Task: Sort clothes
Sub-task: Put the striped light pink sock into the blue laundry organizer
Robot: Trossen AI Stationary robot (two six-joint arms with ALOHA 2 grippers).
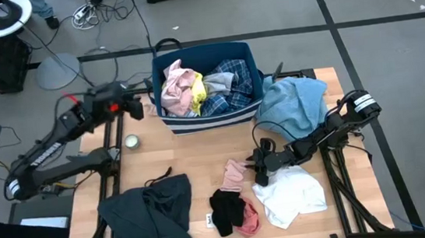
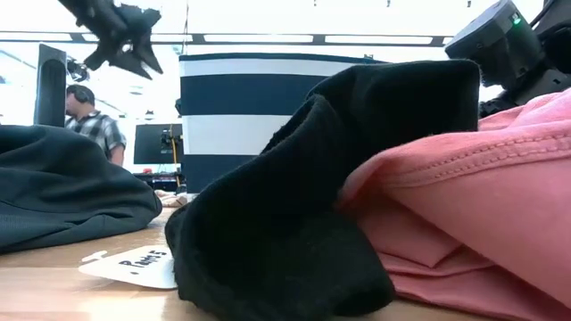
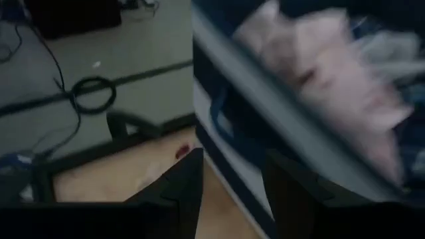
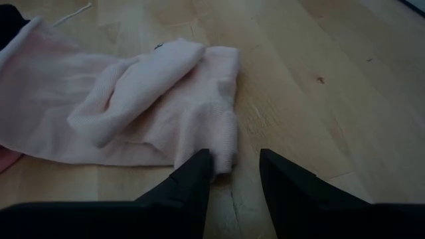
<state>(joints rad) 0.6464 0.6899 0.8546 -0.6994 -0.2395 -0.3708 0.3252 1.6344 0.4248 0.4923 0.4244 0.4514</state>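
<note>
On the wooden table [image 1: 192, 148] near its far edge stands the navy striped bin [image 1: 211, 121], already holding a pale pink garment [image 1: 176, 89], a yellow piece [image 1: 197, 95] and blue plaid cloth [image 1: 232, 78]. Left gripper [image 1: 135, 108]: raised above the table just beside the bin's left wall, fingers [image 3: 189, 189] parted and empty; its wrist view looks past the bin's rim onto the pink garment [image 3: 325, 73] inside. Right gripper [image 1: 257, 161]: low over the table's middle, its fingers [image 4: 196, 176] spread apart with bare wood between them, one tip touching the edge of a light pink sock-like piece [image 4: 133, 106] without clamping it. That piece [image 1: 236, 173] lies flat on the wood, just left of the gripper in the overhead view. A white garment [image 1: 292, 193] lies near the right arm, toward the table's near edge. A light blue garment [image 1: 293, 102] is heaped at the bin's right side. A black garment [image 1: 225, 209] and a salmon-pink one [image 1: 248, 221] lie together, touching, near the front edge; in the low view the black one [image 2: 294, 205] overlaps the salmon one [image 2: 482, 196]. A dark grey garment [image 1: 153, 214] spreads over the table's near left corner. A small white label [image 2: 134, 266] lies on the wood beside the black garment. A small round object [image 1: 131, 142] sits on the table left of the bin. A person [image 2: 94, 123] stands in the room beyond.
</note>
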